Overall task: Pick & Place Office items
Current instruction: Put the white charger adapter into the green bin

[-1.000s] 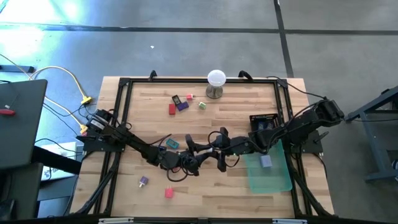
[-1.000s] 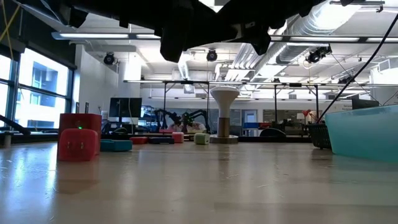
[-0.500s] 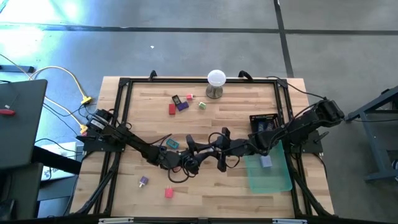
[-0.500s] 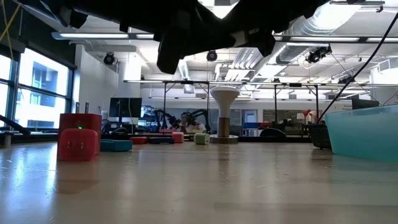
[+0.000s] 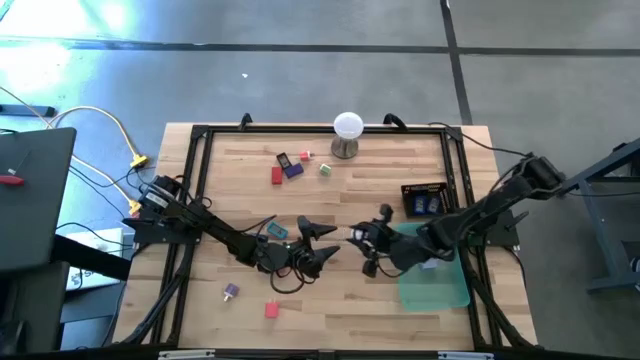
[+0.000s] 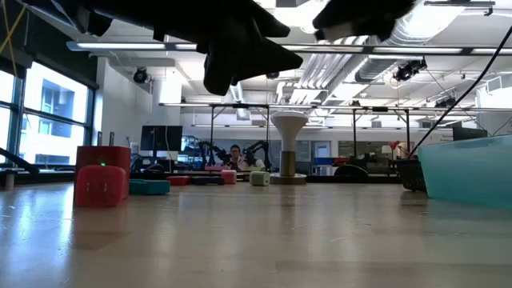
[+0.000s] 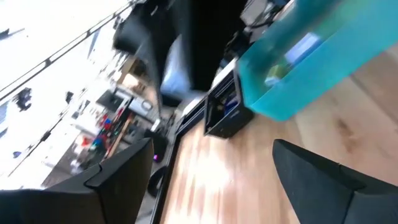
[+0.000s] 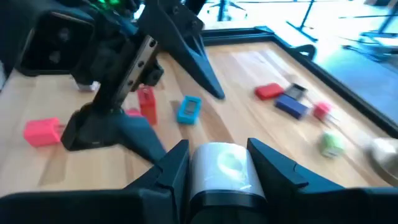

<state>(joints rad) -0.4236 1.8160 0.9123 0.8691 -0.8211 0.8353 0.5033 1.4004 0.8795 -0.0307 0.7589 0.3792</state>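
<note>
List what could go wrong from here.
1. The right gripper holds a pale round piece in its jaws; it could slip out before reaching the green tray.
2. The left gripper, jaws open, sits close by; a swing by either arm might make them collide.

**Office items: positions on the table**

A red block [image 5: 276, 176], a black clip-like piece [image 5: 283, 159], a purple piece [image 5: 293, 170], a pink piece [image 5: 305, 155] and a pale green piece [image 5: 325, 169] lie scattered near the table's far edge. A teal piece [image 5: 276, 231] lies flat near the middle. A lavender piece [image 5: 231, 292] and a pink block [image 5: 271, 310] sit near the front edge. A white, roll-like item [image 8: 224, 171] sits gripped between dark fingers.
</note>
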